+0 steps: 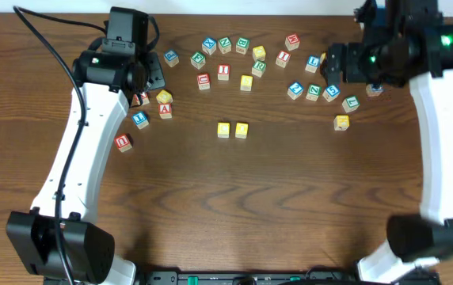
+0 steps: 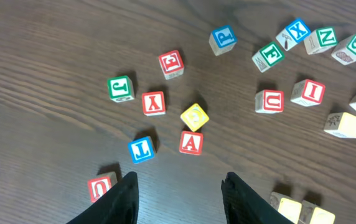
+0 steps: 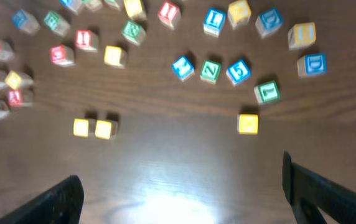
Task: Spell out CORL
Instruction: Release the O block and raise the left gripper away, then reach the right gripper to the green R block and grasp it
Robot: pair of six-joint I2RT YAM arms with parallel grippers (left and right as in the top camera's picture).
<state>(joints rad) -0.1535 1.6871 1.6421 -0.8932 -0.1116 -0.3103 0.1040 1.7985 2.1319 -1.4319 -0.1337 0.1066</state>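
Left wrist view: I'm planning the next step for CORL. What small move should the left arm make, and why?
Probably ease the left gripper forward and down toward the blue L block: its jaws are open and empty, the L lies just ahead, and I read no R.

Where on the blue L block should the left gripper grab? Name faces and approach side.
Probably straight down from above: the blue L block lies flat, letter up, touching nothing. Close the open left gripper on its left and right side faces, turned slightly to match its skew; the red A block beside it leaves a finger gap.
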